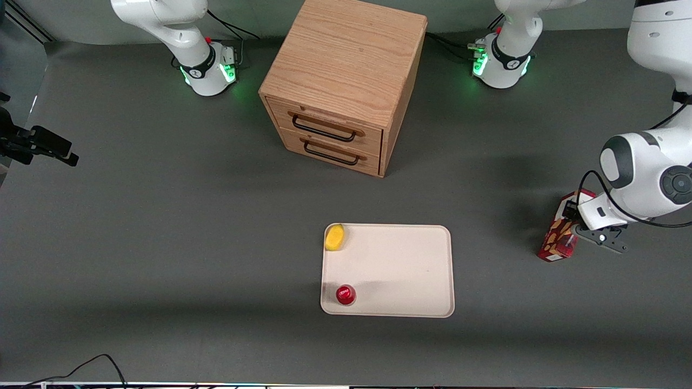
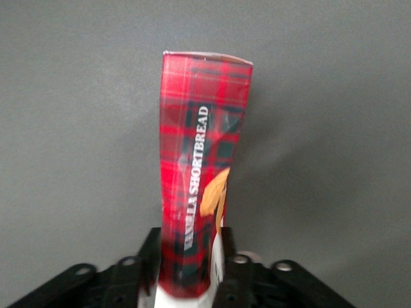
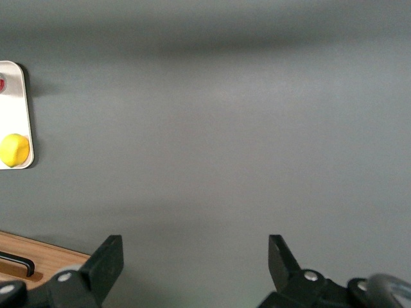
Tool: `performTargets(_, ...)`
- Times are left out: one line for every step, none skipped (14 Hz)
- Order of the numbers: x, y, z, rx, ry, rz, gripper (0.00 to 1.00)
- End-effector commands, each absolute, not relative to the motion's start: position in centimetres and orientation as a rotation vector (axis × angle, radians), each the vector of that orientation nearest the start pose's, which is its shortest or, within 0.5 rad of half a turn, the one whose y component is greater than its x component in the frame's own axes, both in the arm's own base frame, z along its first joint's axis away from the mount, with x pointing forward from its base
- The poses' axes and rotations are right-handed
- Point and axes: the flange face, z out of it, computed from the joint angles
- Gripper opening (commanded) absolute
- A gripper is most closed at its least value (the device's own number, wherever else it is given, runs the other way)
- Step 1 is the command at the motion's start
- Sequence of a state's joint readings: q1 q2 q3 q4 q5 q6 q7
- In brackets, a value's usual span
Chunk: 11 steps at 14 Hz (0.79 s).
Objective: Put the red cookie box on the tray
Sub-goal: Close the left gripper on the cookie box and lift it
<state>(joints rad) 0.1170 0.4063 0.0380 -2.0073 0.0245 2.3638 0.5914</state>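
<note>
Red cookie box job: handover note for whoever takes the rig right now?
Gripper: at the working arm's end of the table, shut on the red cookie box, fingers clamping one end of it.
Red cookie box: not on the tray, well off to its side; whether it is lifted or touching the table I cannot tell.
Tray: nearer the front camera than the wooden drawer unit; holds a yellow fruit and a small red can, middle bare.
Done: grasp. Left: carry to the tray, set down, release.
</note>
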Motion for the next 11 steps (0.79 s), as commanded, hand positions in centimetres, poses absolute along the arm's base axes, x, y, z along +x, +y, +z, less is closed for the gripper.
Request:
performTargets(60.0,9.3,27.0,-3.064,0.716,0.038,0.00)
performTargets(60.7,9.2,28.6,-3.073,0.706,0.044,0.00)
performTargets(61.6,9.1,30.8,-3.085,0.702,0.073,0.00)
performTargets(62.5,9.0,33.3,-3.125,0.659,0.112,0.00)
performTargets(63.4,8.5,36.3,-3.160,0.613,0.151,0.00)
performTargets(64.1,7.9,40.2,-3.177,0.553,0.182,0.00)
performTargets(64.4,6.5,43.8,-3.197,0.466,0.232,0.00)
performTargets(64.7,4.3,47.5,-3.202,0.392,0.245,0.00)
performTargets(64.8,2.6,50.6,-3.211,0.289,0.244,0.00)
performTargets(64.6,0.5,52.8,-3.222,0.159,0.260,0.00)
performTargets(64.4,-2.7,53.7,-3.232,0.051,0.269,0.00)
